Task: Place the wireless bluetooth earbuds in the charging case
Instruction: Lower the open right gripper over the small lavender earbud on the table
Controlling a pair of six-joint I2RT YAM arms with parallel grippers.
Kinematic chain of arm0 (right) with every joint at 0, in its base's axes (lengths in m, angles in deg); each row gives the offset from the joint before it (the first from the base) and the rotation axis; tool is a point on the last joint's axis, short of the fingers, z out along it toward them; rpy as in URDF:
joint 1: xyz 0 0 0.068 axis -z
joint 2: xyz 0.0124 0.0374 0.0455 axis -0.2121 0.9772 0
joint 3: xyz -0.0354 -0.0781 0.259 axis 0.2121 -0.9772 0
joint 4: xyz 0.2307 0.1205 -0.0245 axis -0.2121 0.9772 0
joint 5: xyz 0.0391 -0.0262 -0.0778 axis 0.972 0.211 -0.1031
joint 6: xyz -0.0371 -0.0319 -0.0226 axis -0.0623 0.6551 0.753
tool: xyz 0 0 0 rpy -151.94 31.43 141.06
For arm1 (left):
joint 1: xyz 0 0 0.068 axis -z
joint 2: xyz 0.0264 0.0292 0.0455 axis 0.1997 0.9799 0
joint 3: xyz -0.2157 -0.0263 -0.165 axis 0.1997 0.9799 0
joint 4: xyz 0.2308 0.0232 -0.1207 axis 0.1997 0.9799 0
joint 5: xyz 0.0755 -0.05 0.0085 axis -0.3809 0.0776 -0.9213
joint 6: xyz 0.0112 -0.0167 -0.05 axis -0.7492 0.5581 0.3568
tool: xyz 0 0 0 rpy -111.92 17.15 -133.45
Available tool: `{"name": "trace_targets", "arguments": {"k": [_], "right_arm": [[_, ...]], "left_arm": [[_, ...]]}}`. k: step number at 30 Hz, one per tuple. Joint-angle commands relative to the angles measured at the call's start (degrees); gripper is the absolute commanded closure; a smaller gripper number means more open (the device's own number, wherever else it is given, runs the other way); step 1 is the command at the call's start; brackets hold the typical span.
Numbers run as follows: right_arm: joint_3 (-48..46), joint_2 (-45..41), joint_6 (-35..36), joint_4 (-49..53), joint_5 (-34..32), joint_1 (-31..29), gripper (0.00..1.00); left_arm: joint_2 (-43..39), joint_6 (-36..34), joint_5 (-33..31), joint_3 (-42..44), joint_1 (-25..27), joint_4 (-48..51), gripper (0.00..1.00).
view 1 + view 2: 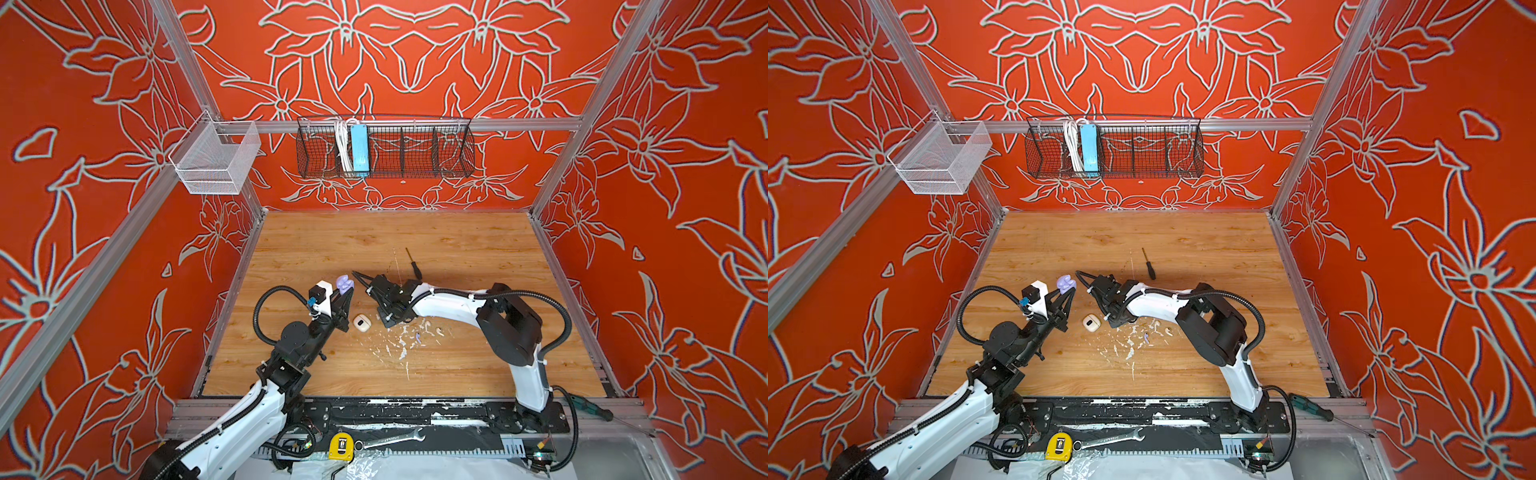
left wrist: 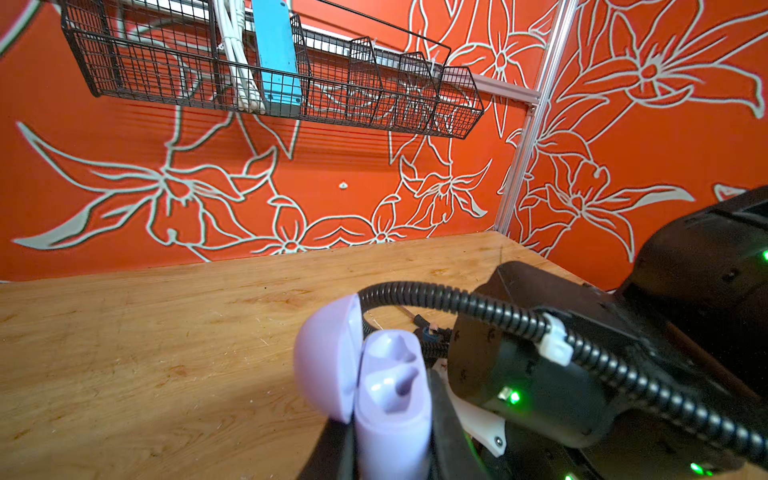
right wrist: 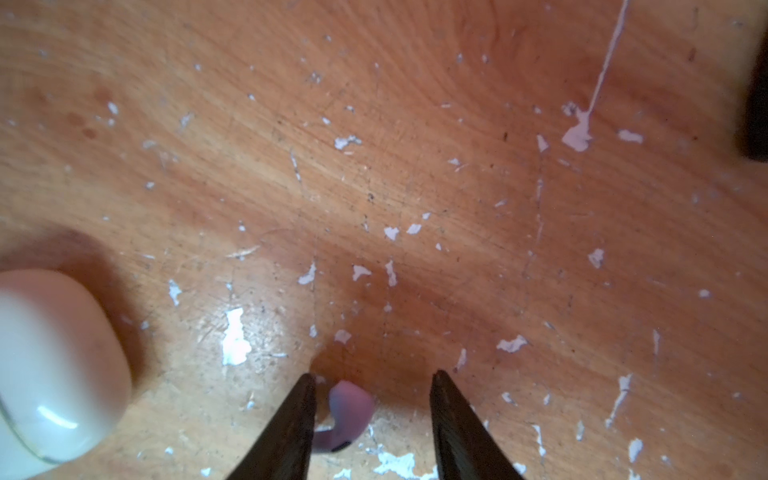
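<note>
Holds the open lavender case [image 1: 345, 284] aloft in the left claw [image 1: 345, 293], clamped tight, above the table [image 1: 415, 241]. Points the right claw [image 3: 372, 376] down, jaws half apart astride a lavender earbud [image 3: 349, 409] lying on flecked wood near the cream case [image 3: 54, 365]. Red floral walls [image 1: 415, 62] around. Possibly touching one finger; too blurred to tell.

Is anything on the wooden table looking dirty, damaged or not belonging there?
Yes: white paint-like flecks are scattered over the wooden table near its middle, in front of the right arm, like chipped coating. A black screwdriver lies farther back on the table; it seems unrelated to this task.
</note>
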Motion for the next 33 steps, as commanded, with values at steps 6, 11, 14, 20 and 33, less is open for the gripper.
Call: {"name": "trace_targets", "arguments": {"k": [6,11,14,20,33], "right_arm": [[-3.14,-1.81,-1.48,1.09,-0.58,-0.14,0.63],[-4.41,-3.16,-1.48,0.53,-0.31,-0.14,0.69],[-4.77,-3.38,-1.15,-0.22,0.33,-0.13,0.65],[-4.06,-2.37,-0.95,-0.17,0.87,-0.10,0.57],[-2.49,-0.36,-1.38,0.18,2.24,-0.08,0.59]], "left_arm": [[-1.76,0.37,-0.55,0.49,-0.06,0.15,1.00],[-1.59,0.16,0.09,0.13,-0.07,0.55,1.00],[-2.04,0.05,-0.72,0.47,-0.07,0.57,1.00],[-1.58,-0.03,-0.17,0.06,0.00,0.68,1.00],[-0.82,0.41,0.67,0.24,-0.07,-0.43,1.00]]}}
